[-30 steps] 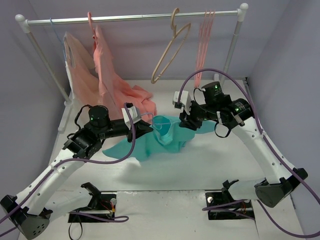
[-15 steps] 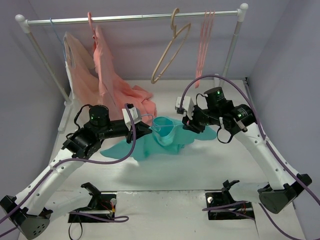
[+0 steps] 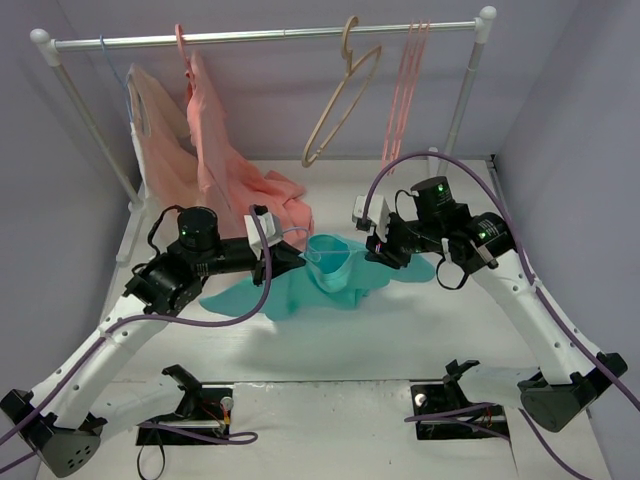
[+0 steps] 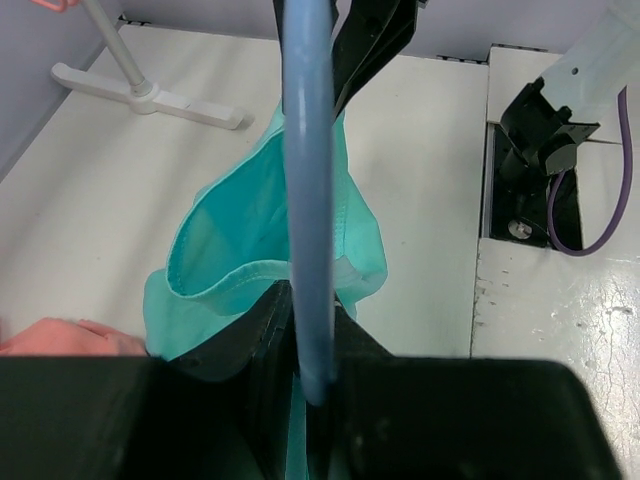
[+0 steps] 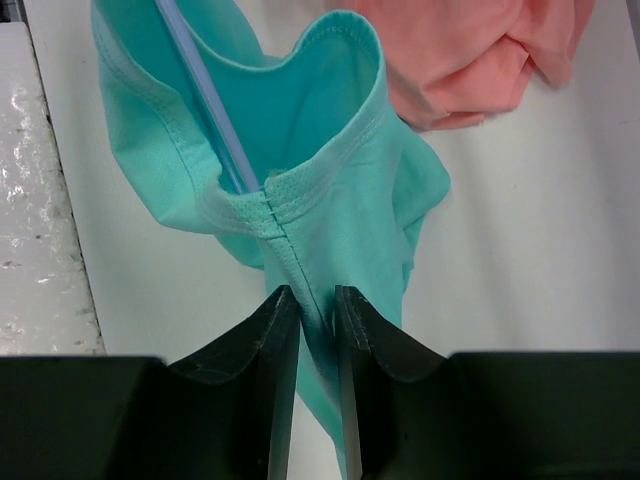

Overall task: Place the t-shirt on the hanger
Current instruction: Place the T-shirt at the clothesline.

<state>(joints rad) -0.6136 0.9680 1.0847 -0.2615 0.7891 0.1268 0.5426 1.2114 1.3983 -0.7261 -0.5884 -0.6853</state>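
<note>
Far left on metal rail (image 3: 270, 37): pale peach garment (image 3: 150, 120), salmon-pink garment (image 3: 212, 150) beside it, hem trailing onto white counter (image 3: 420, 330). Left jaws were clamped on thin light-blue wire hanger (image 4: 308, 180), which poked into neck opening of teal fabric t-shirt (image 3: 290, 292). Shirt was held above counter, collar lifted, rest hanging down. Right jaws pinched shirt just below collar seam. Thick beige hanger (image 3: 340, 110) and thin pink hangers (image 3: 405, 90) hung on rail, right side.
</note>
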